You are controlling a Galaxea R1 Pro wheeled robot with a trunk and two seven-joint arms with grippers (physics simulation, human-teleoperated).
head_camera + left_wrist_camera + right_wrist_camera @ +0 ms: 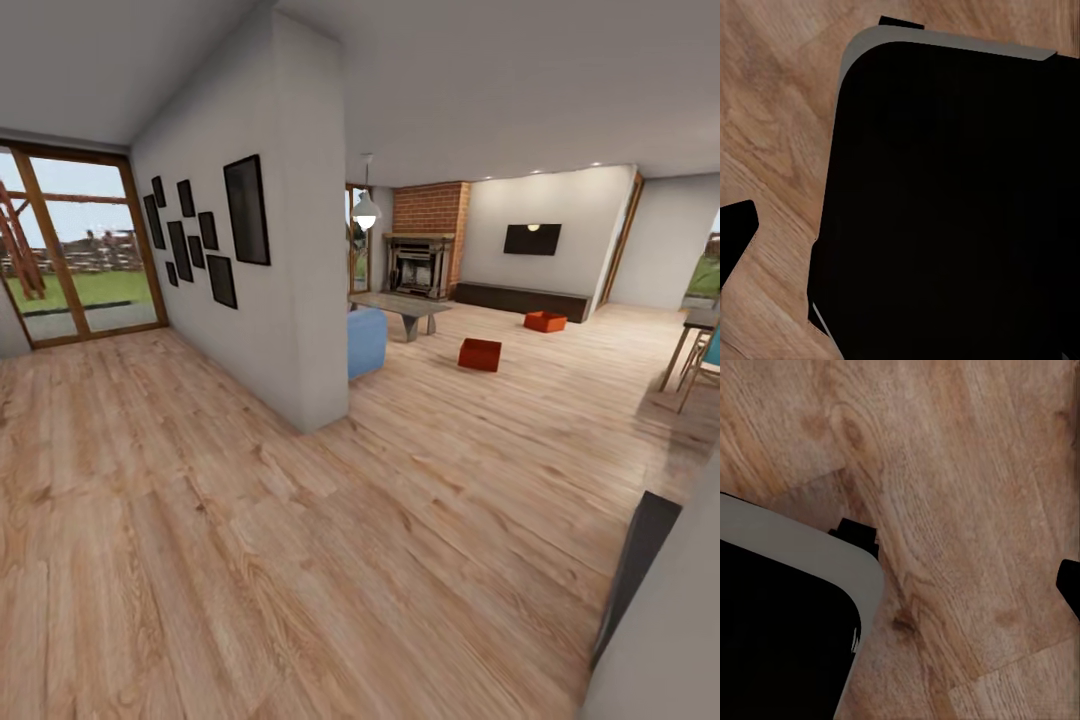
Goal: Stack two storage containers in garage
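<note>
- Right of centre in the head view, two orange-red bins sit on the light plank floor (300, 560) of the living room: the near bin (480, 354) just right of a low grey coffee table (400, 305), the far bin (545, 321) further back, close to the long dark cabinet (520, 299).
- Behind them stand a brick fireplace (428, 240) and a wall TV (532, 239).
- Centre frame, a white partition wall (290, 300) carries dark picture frames (247, 210); a blue sofa (367, 342) peeks out past its edge.
- Far left, a glazed wooden door (80, 250) shows grass outside.
- Both wrist views look down at plank floor beside a black, grey-edged body (945, 202); I cannot tell how either arm's jaws stand.
</note>
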